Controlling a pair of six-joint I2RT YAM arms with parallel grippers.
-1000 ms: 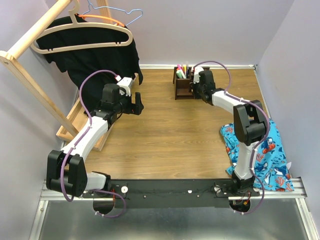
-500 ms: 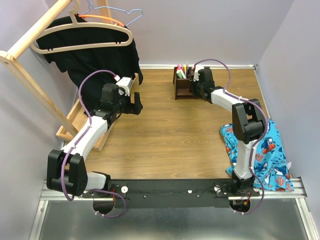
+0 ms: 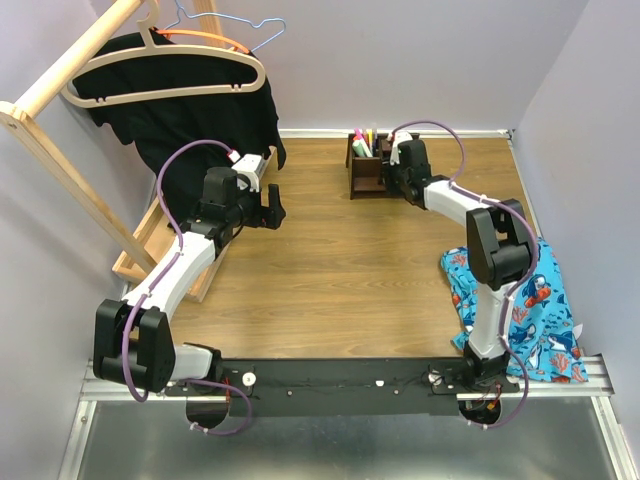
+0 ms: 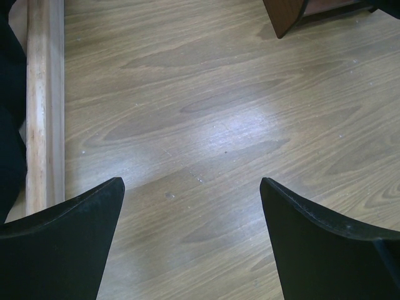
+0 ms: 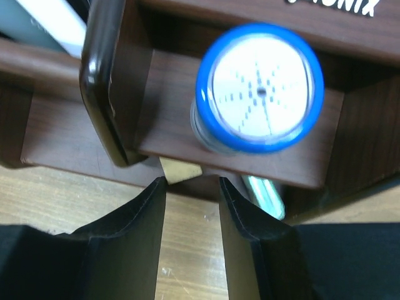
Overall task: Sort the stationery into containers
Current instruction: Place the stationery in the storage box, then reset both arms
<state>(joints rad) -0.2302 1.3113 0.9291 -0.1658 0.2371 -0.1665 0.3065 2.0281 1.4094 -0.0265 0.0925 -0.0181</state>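
The dark brown wooden organizer [image 3: 367, 165] stands at the back of the table with several pens and highlighters [image 3: 362, 140] upright in it. My right gripper [image 3: 392, 172] is against its right side. In the right wrist view a blue-capped tube [image 5: 259, 87] lies on a small shelf [image 5: 172, 131]. Below it, a tiny yellowish eraser block [image 5: 180, 170] sits in the lower opening, just past my right gripper [image 5: 192, 182], whose jaws stand apart with nothing between them. A pale green highlighter [image 5: 265, 195] lies beside it. My left gripper [image 3: 272, 205] [image 4: 192, 184] hangs open over bare wood.
A wooden clothes rack with hangers [image 3: 165, 70] and a black garment [image 3: 190, 120] fills the back left; its base [image 3: 150, 245] [image 4: 45, 106] lies beside my left arm. A blue fish-print cloth [image 3: 520, 300] lies at the right edge. Walls close in behind and to the right.
My right gripper's jaws have spread apart at the organizer's side while the arm stayed put. The left arm has barely shifted.
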